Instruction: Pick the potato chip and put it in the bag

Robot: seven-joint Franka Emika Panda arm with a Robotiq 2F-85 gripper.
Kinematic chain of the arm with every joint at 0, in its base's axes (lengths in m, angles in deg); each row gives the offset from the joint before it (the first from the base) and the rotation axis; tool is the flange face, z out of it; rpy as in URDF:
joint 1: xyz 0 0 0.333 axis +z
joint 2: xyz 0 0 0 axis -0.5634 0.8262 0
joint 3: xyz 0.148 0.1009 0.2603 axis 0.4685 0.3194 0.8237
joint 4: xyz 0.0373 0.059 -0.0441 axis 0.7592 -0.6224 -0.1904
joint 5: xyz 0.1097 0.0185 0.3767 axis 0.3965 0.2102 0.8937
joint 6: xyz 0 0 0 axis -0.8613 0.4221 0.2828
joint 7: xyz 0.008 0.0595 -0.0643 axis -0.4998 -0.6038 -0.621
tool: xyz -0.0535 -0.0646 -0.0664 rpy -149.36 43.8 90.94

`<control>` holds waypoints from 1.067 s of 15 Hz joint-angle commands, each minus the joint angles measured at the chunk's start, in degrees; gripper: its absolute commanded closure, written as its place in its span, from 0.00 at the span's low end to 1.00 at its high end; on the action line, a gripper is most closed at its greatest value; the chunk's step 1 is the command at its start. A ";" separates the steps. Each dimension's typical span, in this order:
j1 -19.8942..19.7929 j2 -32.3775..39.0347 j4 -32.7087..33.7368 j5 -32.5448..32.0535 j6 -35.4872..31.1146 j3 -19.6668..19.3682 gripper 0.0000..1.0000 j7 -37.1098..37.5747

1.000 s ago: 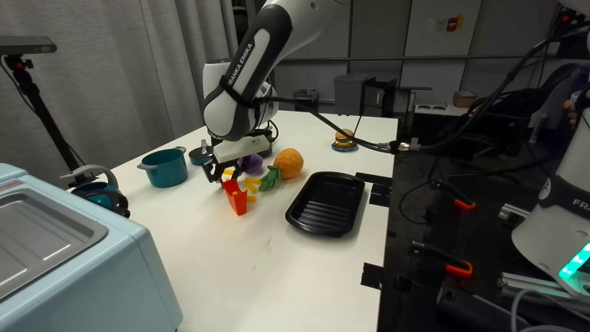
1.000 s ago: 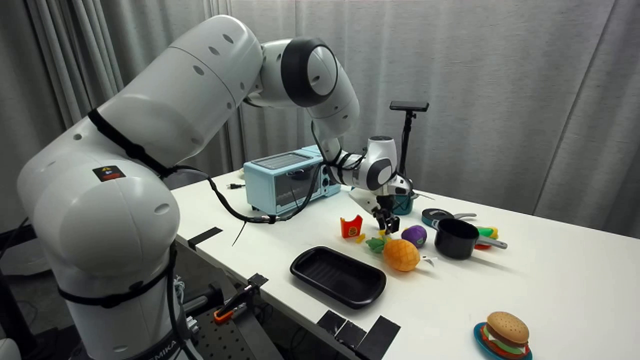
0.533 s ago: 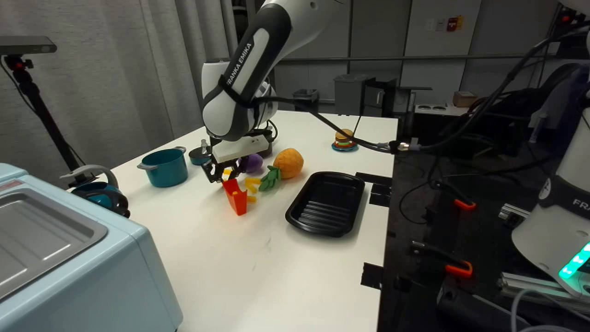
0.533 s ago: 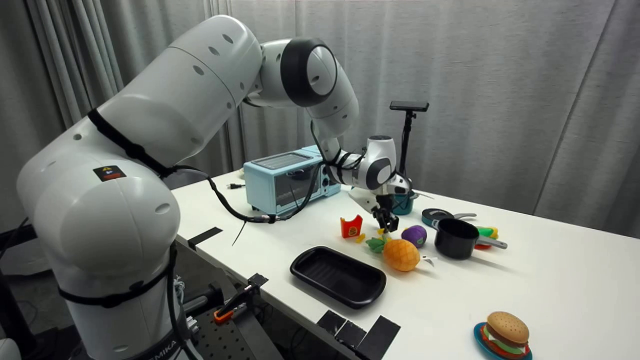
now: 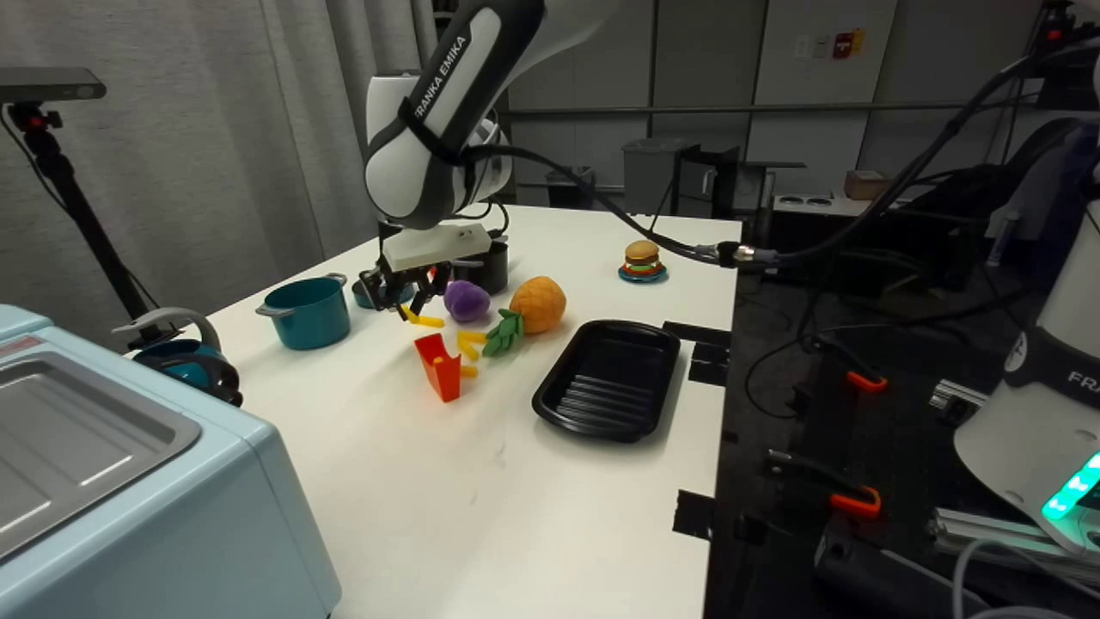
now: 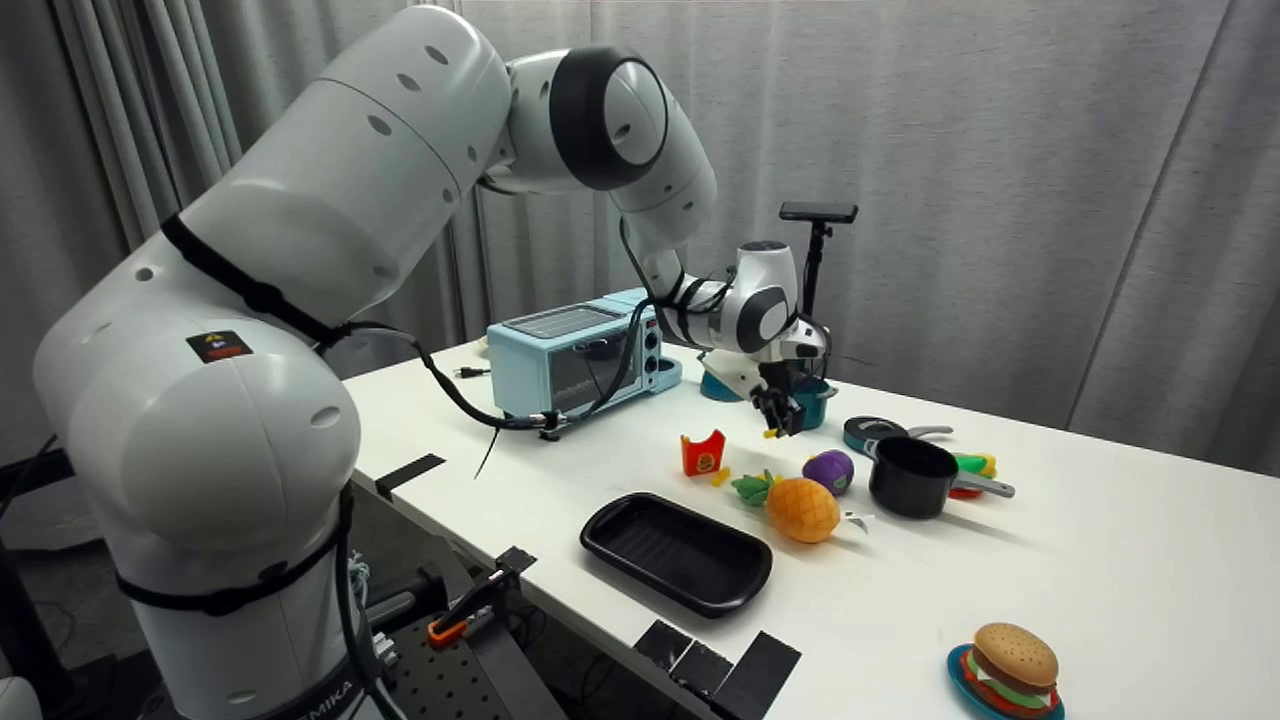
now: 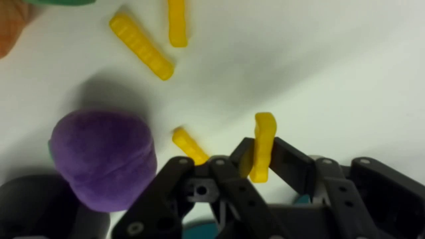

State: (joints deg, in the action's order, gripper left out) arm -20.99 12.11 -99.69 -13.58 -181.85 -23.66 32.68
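Jaws pinching 1 yellow chip (image 7: 263,147) have risen higher above the table (image 5: 516,524).

Four chips (image 7: 264,146) (wrist view), one carton (image 6: 703,457), one burger (image 6: 1012,662), one pineapple (image 6: 803,511)

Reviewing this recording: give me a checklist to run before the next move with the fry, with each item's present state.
1. Grip on the fry: ok, pinched in the gripper.
2. Clearance from the table: ok, the fry seems to hang above it.
3. The carton standing upright: ok in both exterior views.
4. Position over the carton: not ok, the gripper hangs off to one side of it.
5. Room inside the carton: cannot tell, its inside hardly shows.
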 commanded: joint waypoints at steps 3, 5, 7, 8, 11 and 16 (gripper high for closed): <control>0.69 -6.96 -4.84 -0.21 1.72 0.34 0.95 -2.52; 0.67 -8.87 -6.80 -0.30 1.74 0.83 0.95 -3.45; 0.62 -10.94 -9.17 -0.45 1.82 1.31 0.95 -4.60; 0.55 -11.95 -10.38 -0.44 1.97 1.57 0.95 -5.16; 0.35 -14.70 -14.95 -0.20 1.13 2.87 0.95 -6.83; 0.09 -18.33 -22.28 -0.05 -0.16 5.15 0.95 -9.26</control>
State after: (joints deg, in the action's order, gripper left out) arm -20.26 -2.14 -116.04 -13.73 -181.34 -20.00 25.89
